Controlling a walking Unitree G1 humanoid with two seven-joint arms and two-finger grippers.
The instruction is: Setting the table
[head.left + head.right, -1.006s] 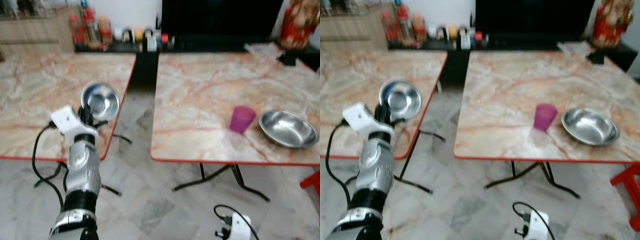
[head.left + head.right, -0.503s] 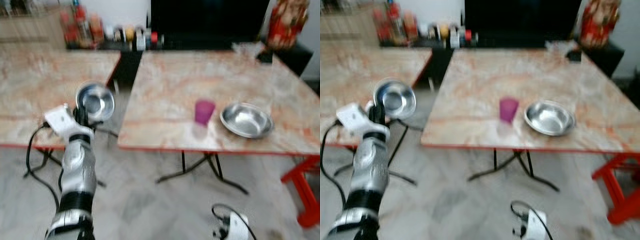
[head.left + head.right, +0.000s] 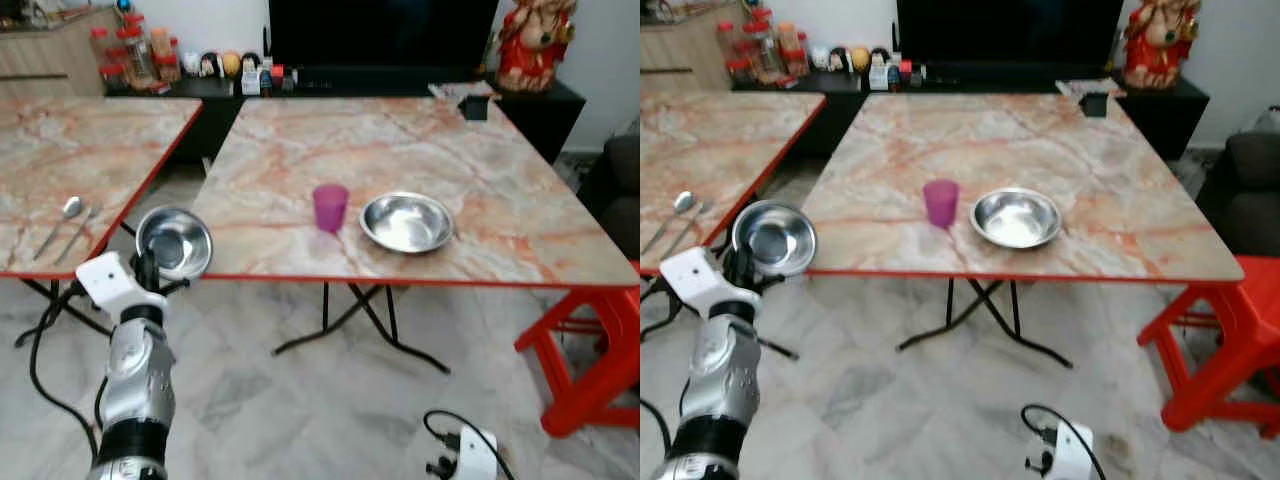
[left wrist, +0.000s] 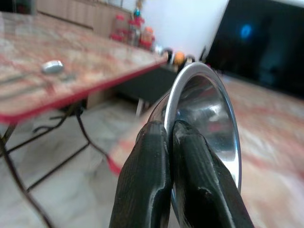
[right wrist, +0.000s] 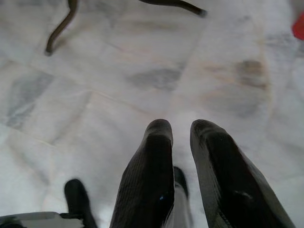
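Observation:
My left gripper [image 3: 150, 268] is raised in front of me, shut on the rim of a small steel bowl [image 3: 175, 243]. In the left wrist view its fingers [image 4: 152, 156] pinch the bowl's rim [image 4: 199, 114]. The bowl hangs over the floor in the gap between two marble-topped tables. On the table ahead [image 3: 500, 170] stand a purple cup [image 3: 330, 206] and a wider steel bowl [image 3: 407, 222], close together near the front edge. My right arm [image 3: 468, 457] hangs idle. Its gripper [image 5: 180, 127] points at the floor, open by a narrow gap and holding nothing.
A spoon [image 3: 68, 210] and a fork [image 3: 82, 226] lie on the left table [image 3: 100, 140]. A red stool [image 3: 590, 350] stands at the right. Behind are a dark TV, a low cabinet with bottles [image 3: 130, 50] and a red figurine [image 3: 530, 40]. The floor is marble tile.
The camera has swung, so the table with the cup and bowl now sits in the middle and the picture is sharp. My left gripper still holds the small bowl.

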